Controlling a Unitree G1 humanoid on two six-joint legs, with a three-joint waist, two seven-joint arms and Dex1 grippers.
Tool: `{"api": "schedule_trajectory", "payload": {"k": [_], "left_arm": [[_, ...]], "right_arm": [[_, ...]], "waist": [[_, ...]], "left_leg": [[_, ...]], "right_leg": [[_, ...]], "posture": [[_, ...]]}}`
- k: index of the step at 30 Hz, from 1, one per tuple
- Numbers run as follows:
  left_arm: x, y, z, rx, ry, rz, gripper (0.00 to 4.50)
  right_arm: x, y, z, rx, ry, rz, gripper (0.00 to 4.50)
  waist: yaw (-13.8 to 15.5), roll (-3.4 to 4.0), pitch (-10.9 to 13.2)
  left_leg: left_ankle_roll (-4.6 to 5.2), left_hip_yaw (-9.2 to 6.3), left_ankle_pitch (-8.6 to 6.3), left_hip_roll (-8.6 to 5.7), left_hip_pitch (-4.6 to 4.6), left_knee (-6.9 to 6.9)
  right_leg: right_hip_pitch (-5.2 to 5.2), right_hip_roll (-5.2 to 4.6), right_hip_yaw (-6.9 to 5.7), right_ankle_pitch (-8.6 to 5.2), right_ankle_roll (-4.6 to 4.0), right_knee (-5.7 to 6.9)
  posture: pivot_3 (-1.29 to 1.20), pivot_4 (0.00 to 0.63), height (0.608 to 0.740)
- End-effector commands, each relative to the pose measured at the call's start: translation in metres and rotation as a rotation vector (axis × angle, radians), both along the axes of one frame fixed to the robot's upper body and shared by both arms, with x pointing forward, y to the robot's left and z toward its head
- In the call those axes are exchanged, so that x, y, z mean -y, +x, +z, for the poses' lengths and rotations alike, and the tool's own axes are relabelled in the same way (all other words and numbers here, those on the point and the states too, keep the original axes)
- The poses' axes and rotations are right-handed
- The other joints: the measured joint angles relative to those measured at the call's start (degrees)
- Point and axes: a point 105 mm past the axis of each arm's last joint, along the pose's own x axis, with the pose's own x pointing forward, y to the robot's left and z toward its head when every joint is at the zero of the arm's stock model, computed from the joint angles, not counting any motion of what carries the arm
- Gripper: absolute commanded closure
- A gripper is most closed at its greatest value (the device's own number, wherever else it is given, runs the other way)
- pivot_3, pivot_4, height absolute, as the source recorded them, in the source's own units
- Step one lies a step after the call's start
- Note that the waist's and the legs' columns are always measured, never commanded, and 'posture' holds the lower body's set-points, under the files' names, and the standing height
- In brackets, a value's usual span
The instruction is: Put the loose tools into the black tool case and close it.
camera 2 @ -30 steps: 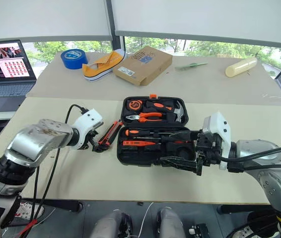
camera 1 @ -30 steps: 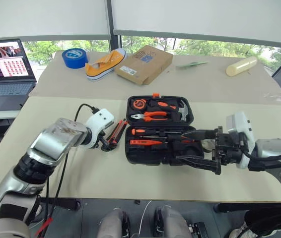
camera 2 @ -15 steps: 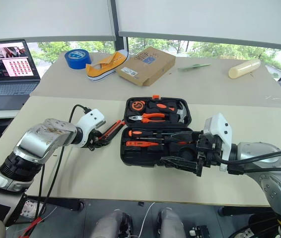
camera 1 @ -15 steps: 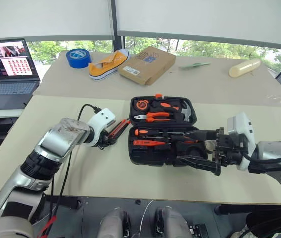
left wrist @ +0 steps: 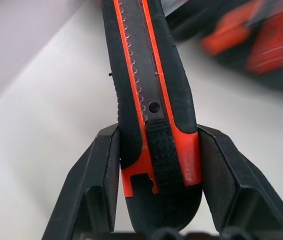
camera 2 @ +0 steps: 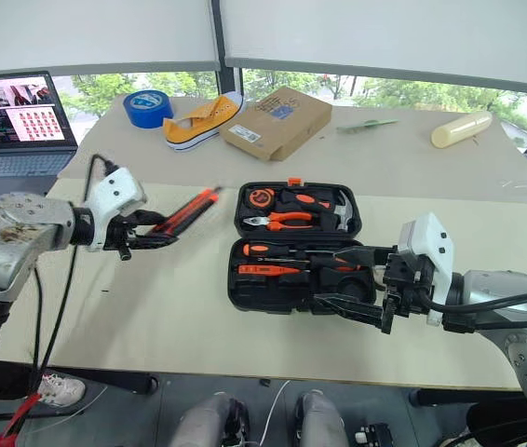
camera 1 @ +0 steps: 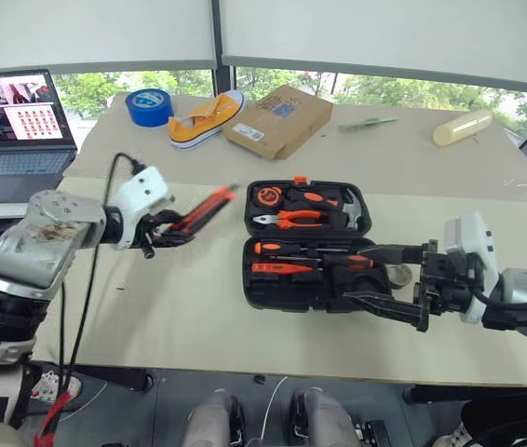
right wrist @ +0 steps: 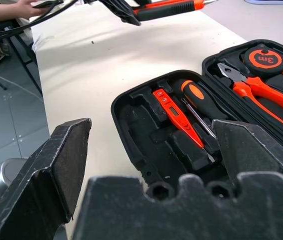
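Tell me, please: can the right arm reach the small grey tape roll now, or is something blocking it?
Probably yes. The right end effector is open, holds nothing, and hovers at the near right corner of the black tool case. The grey tape roll lies beside the case, between the fingers in this view; nothing visible blocks it.

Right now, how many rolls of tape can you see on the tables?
2. A blue tape roll lies on the far table beside the yellow shoe. A small grey tape roll sits by the right edge of the tool case, partly hidden behind the right gripper. Others may be hidden.
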Motion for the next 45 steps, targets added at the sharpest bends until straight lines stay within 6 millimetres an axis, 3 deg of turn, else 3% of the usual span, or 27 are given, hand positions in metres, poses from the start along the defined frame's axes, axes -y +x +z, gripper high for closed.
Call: {"api": "schedule_trajectory", "payload": {"k": [1,5,8,11,17,27,34,36,41,44,45], "left_arm": [[0.037,-0.011,0.010,0.019,0.025,-0.271,2.69],[0.069,-0.015,-0.003,-0.054,0.094,-0.433,2.69],[0.086,-0.008,-0.012,-0.079,0.121,-0.433,2.69],[0.106,-0.017,-0.032,-0.158,0.181,-0.502,2.69],[0.113,-0.017,-0.053,-0.211,0.253,-0.494,2.69],[0.115,-0.010,-0.070,-0.256,0.332,-0.459,2.69],[0.120,-0.010,-0.065,-0.309,0.301,-0.426,2.69],[0.122,-0.013,-0.055,-0.335,0.265,-0.424,1.71],[0.119,-0.023,-0.033,-0.357,0.205,-0.445,0.17],[0.117,-0.023,-0.024,-0.340,0.176,-0.437,0.17],[0.117,-0.022,-0.022,-0.327,0.166,-0.433,0.40]], "right_arm": [[0.004,-0.001,0.008,0.046,-0.024,-0.012,0.00],[0.007,-0.001,0.009,0.050,-0.021,-0.041,0.00],[0.007,-0.002,0.006,0.050,-0.017,-0.060,0.00],[0.006,-0.009,0.001,0.047,-0.029,-0.075,0.00],[0.007,-0.013,0.001,0.065,-0.020,-0.117,0.00],[0.004,-0.017,-0.004,0.061,-0.001,-0.137,0.00],[0.002,-0.012,-0.003,0.066,0.011,-0.139,0.00],[0.002,-0.010,-0.003,0.066,0.014,-0.138,0.00],[0.000,-0.009,-0.003,0.060,0.017,-0.127,0.00],[-0.001,-0.009,-0.003,0.056,0.018,-0.123,0.00],[-0.001,-0.009,-0.004,0.054,0.019,-0.122,0.00]], "waist": [[0.1,0.00,0.0],[0.0,0.00,0.0],[-0.2,-0.01,0.0],[-0.2,-0.01,0.0],[-0.6,-0.01,0.0],[-0.7,-0.01,0.0],[-0.6,-0.01,0.0],[-0.7,-0.01,0.0],[-0.8,-0.01,0.0],[-0.8,-0.01,0.0],[-0.8,-0.01,0.0]], "left_leg": [[0.00,0.00,0.00,-0.01,0.00,0.02],[0.02,0.03,0.01,-0.04,-0.03,0.07],[0.03,0.04,0.01,-0.03,-0.04,0.07],[0.03,0.01,0.02,-0.01,-0.04,0.08],[0.04,-0.02,0.02,-0.01,-0.06,0.10],[0.06,-0.07,0.01,-0.01,-0.07,0.10],[0.08,-0.08,0.00,-0.02,-0.07,0.10],[0.09,-0.08,0.00,-0.02,-0.07,0.11],[0.08,-0.10,0.00,0.00,-0.09,0.10],[0.09,-0.10,0.01,0.00,-0.09,0.11],[0.09,-0.10,0.01,0.00,-0.09,0.12]], "right_leg": [[0.01,0.02,0.00,0.00,0.00,0.02],[0.00,0.10,0.03,0.00,0.03,0.03],[0.00,0.16,0.03,0.00,0.04,0.02],[0.00,0.19,0.03,-0.01,0.05,0.02],[-0.02,0.16,0.05,-0.05,0.13,0.03],[-0.02,0.15,0.05,-0.06,0.14,0.02],[0.00,0.12,0.05,-0.05,0.13,0.02],[0.00,0.13,0.05,-0.05,0.13,0.02],[-0.03,0.15,0.05,-0.05,0.12,0.03],[-0.03,0.14,0.05,-0.05,0.12,0.04],[-0.03,0.13,0.05,-0.05,0.12,0.05]], "posture": [[0.00,0.150,0.731],[0.00,0.150,0.731],[0.00,0.150,0.731],[0.00,0.150,0.731],[0.00,0.150,0.731],[0.00,0.150,0.731],[0.00,0.150,0.731],[0.00,0.150,0.731],[0.00,0.150,0.731],[0.00,0.150,0.731],[0.00,0.150,0.731]]}}
